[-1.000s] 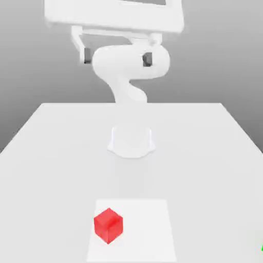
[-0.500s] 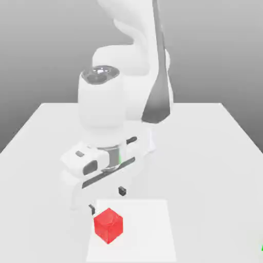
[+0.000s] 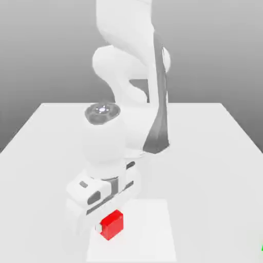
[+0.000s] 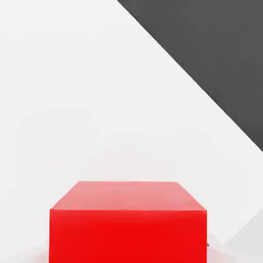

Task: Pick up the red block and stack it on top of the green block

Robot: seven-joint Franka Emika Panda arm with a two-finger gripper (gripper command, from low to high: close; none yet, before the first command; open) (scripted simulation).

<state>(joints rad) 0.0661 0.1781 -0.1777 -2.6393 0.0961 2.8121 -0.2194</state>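
Note:
The red block (image 3: 114, 227) rests on the white table, near the front edge in the exterior view. My white gripper (image 3: 109, 221) has come straight down over it, and the hand covers the block's top. The jaws are shut on the red block, which sits between them. In the hand view the red block (image 4: 128, 226) is very close, with its top face and one side showing. The green block (image 3: 262, 248) is a thin sliver at the exterior view's right edge, low down and well away from the gripper.
The white table (image 3: 215, 154) spreads wide around the arm. A paler square patch (image 3: 151, 231) lies under the red block. The arm's body (image 3: 128, 77) rises behind the hand. In the hand view, dark ground (image 4: 215, 51) lies past the table's edge.
The arm swung down from high at the back to the red block. The open jaws hung just above the block half a second ago; now they have dropped and shut on it.

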